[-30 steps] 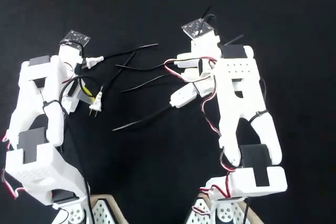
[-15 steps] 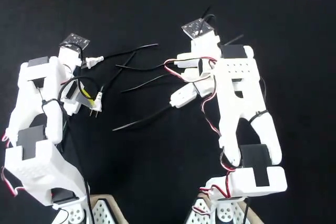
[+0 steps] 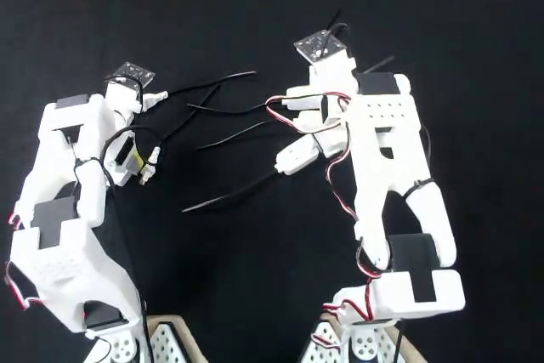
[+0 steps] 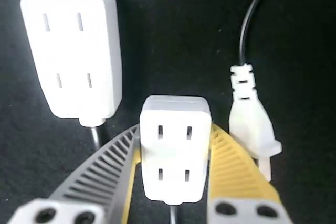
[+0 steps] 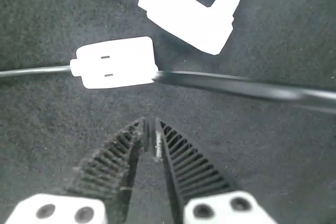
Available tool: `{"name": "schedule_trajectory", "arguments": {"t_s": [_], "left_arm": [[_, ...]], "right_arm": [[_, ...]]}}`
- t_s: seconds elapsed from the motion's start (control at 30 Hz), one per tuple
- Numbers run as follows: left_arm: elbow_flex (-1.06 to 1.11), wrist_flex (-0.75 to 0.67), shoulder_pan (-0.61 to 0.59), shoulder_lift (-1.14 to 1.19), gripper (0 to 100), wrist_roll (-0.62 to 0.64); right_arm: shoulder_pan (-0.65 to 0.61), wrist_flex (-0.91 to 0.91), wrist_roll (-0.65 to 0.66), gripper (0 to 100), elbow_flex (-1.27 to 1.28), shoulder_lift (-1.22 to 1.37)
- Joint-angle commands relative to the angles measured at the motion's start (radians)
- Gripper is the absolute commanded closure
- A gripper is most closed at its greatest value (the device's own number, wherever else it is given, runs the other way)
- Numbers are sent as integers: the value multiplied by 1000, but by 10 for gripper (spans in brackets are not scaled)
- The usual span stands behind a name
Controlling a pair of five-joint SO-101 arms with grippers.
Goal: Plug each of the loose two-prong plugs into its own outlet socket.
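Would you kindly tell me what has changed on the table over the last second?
The left arm moved slightly down and back toward its base, the left gripper clamped on the small white two-socket outlet block. The right arm stayed as it was.

Black table (image 3: 484, 57), seemingly cloth-covered: white outlet block (image 4: 71, 51), plug (image 4: 251, 124), cords (image 4: 244, 27).

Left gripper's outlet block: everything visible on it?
The outlet block is a small white box, plastic by the look, with rounded corners. Its face, turned to the wrist camera, shows two pairs of empty slots along its length. A dark cord leaves the end nearer the camera. The left gripper clamps it, grey finger on one side, yellow finger on the other. A larger outlet block and a white plug lie apart from it on the black cloth.
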Motion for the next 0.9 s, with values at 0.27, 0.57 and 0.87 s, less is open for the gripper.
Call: {"name": "schedule_trajectory", "arguments": {"t_s": [0.27,0.57,0.87], "left_arm": [[-1,339,13,-433,970,52],[588,222,355,-925,967,-40],[888,71,424,-1123,773,-95]], "right_arm": [[-6,-14,-12,985,-38,-16],[-6,-6,-14,984,-42,-16],[8,12,-14,984,-7,-119]]}}
